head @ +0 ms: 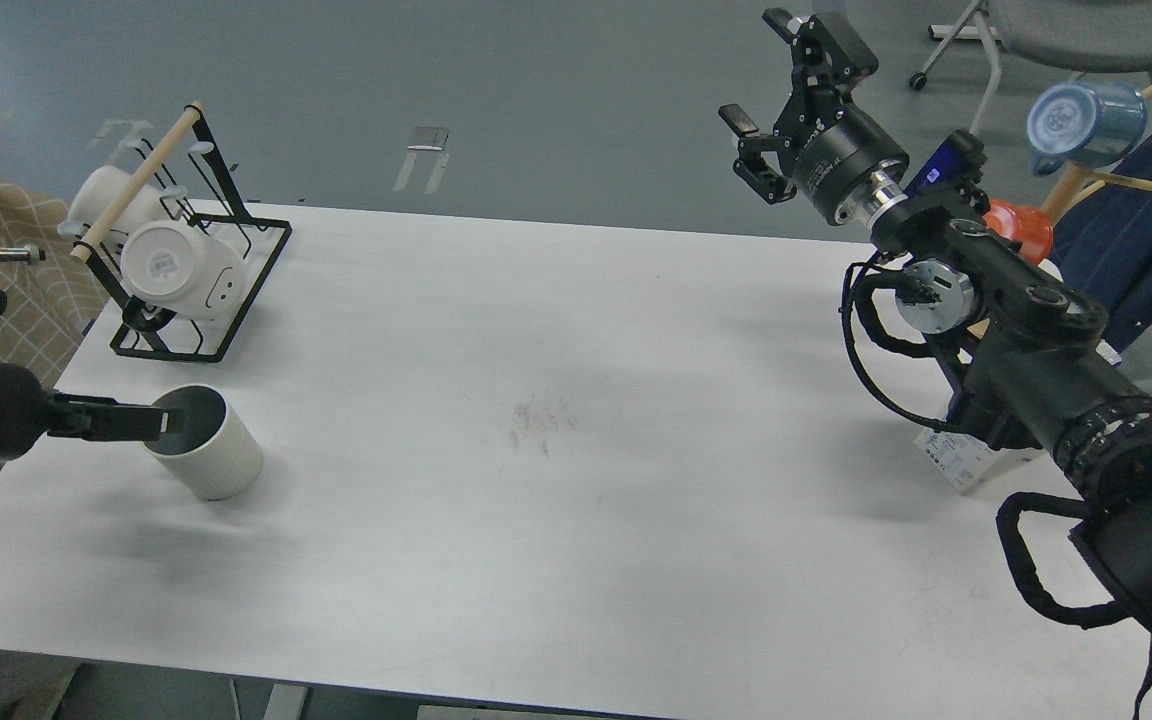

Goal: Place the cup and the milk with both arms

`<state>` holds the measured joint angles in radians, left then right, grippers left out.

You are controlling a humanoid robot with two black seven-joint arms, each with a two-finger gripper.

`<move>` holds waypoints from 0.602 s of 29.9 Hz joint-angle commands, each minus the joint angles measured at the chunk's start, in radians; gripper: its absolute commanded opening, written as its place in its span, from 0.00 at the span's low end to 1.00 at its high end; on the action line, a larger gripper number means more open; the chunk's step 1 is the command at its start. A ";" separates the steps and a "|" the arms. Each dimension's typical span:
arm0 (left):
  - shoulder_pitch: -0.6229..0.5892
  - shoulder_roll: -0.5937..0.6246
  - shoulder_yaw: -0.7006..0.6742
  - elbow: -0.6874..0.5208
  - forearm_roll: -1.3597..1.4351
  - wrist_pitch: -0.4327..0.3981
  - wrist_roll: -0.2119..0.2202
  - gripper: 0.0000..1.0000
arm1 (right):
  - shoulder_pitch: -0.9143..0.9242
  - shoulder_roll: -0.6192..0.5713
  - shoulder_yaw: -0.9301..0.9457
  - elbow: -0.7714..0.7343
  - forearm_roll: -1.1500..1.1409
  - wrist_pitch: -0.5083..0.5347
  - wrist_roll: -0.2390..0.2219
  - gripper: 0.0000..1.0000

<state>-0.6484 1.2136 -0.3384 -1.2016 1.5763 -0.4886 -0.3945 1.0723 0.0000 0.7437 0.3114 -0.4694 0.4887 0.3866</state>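
Note:
The cup, an off-white ribbed mug with a dark inside, stands upright near the table's left edge. My left gripper comes in steeply downward from the left, its fingertip over the cup's near-left rim. It is seen edge-on, so I cannot tell its two fingers apart. My right gripper is open and empty, raised high beyond the table's far right edge. Of the milk, only a white printed panel shows at the table's right edge. My right arm hides the rest.
A black wire rack at the table's far left holds white face-print mugs. A blue mug and an orange-red mug hang on a wooden stand at the far right. Denim cloth and a chair stand beyond.

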 commanded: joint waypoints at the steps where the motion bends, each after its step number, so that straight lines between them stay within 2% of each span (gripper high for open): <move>1: 0.001 -0.005 0.001 0.014 -0.007 0.000 0.000 0.99 | -0.002 0.000 -0.001 0.000 0.000 0.000 0.000 1.00; 18: 0.032 -0.054 0.001 0.039 -0.039 0.000 0.013 0.98 | -0.015 0.000 -0.001 0.000 0.000 0.000 0.000 1.00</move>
<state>-0.6262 1.1686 -0.3374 -1.1672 1.5370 -0.4888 -0.3822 1.0600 0.0000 0.7436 0.3113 -0.4694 0.4887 0.3874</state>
